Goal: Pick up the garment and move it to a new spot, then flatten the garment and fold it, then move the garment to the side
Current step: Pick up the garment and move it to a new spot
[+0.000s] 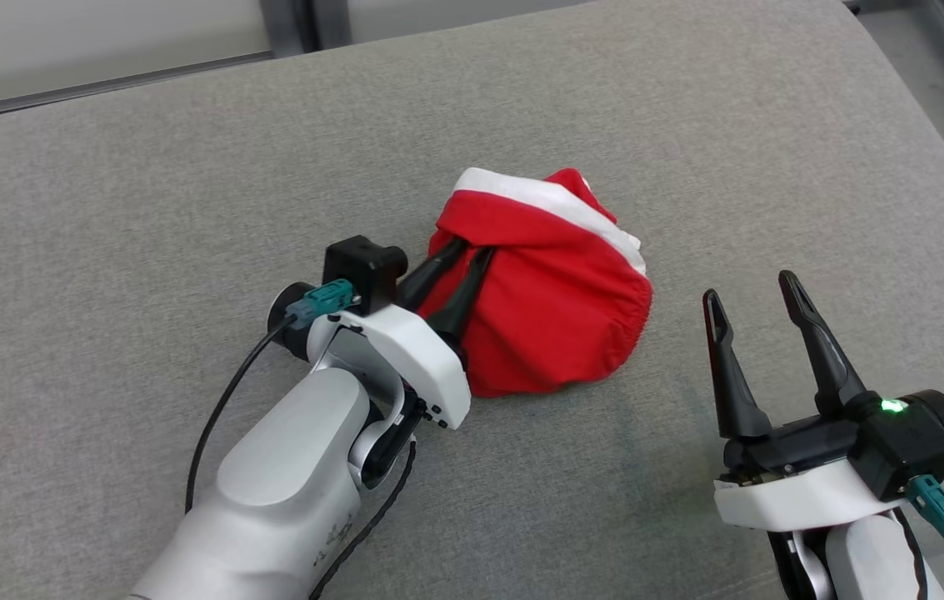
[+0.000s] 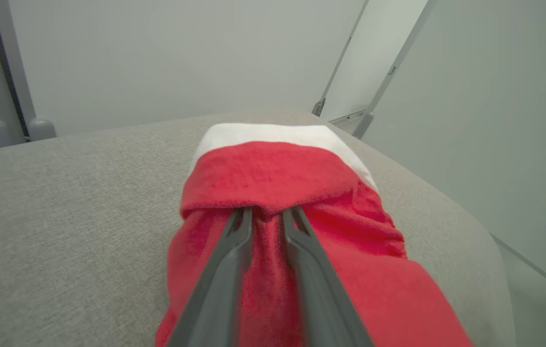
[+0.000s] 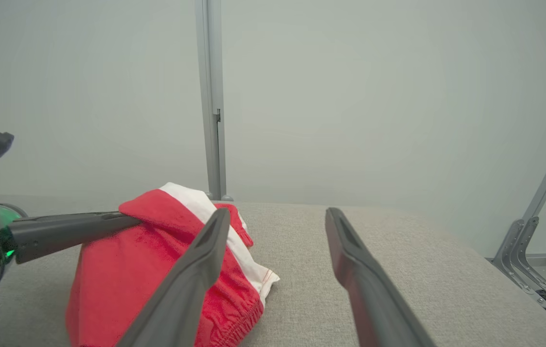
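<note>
Red garment (image 1: 555, 325) bunched in mound on grey padded surface (image 1: 147, 208), about centre. White band (image 1: 555, 200) along its far edge, elastic hem (image 1: 638, 308) on right side. Left gripper (image 1: 472, 250) reaches in from near left: fingers (image 1: 460, 296) drawn close together, tips buried under overhanging fold (image 1: 505, 225), letting go of red cloth. Right gripper (image 1: 751, 287) at near right, just beside garment, not touching, fingers spread apart, pointing far
</note>
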Motion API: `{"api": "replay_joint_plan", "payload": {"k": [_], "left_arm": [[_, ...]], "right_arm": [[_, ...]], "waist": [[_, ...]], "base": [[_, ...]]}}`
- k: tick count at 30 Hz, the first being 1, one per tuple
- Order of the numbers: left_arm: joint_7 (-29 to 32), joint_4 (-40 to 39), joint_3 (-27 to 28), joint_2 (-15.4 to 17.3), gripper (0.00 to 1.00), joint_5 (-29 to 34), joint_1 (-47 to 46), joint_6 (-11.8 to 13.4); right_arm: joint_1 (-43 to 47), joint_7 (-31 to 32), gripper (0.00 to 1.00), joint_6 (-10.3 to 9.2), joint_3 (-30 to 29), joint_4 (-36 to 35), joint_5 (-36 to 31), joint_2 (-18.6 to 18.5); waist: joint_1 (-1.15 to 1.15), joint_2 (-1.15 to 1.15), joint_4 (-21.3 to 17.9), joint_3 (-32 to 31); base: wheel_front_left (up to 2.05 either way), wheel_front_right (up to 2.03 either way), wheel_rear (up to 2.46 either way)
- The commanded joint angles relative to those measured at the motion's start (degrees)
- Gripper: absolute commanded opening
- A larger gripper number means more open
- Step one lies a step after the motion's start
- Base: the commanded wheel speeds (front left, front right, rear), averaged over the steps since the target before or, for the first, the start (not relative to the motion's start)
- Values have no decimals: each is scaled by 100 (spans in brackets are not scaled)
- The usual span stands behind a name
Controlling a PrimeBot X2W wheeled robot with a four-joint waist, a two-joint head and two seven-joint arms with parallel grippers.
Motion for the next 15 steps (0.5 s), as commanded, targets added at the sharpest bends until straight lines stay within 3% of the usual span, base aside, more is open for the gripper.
{"api": "replay_joint_plan", "payload": {"k": [1, 5, 10, 15], "left_arm": [[-88, -11, 30, 7, 100, -9, 23, -1], [-459, -229, 308, 66, 100, 143, 321, 212], [-483, -1535, 1421, 239, 100, 943, 1377, 810], [-486, -2658, 2534, 155, 100, 1661, 2623, 906]], "right_arm": [[-34, -6, 100, -12, 4, -13, -19, -7], [62, -6, 100, -12, 34, 41, -59, -61], [266, -6, 100, -12, -55, 113, -51, -85], [584, -6, 100, -12, -236, 180, -17, -60]], "waist": [[0, 0, 136, 0], [0, 0, 409, -158], [0, 0, 799, -514], [0, 0, 1150, -869]], "base": [[0, 0, 0], [0, 0, 0], [0, 0, 0], [0, 0, 0]]}}
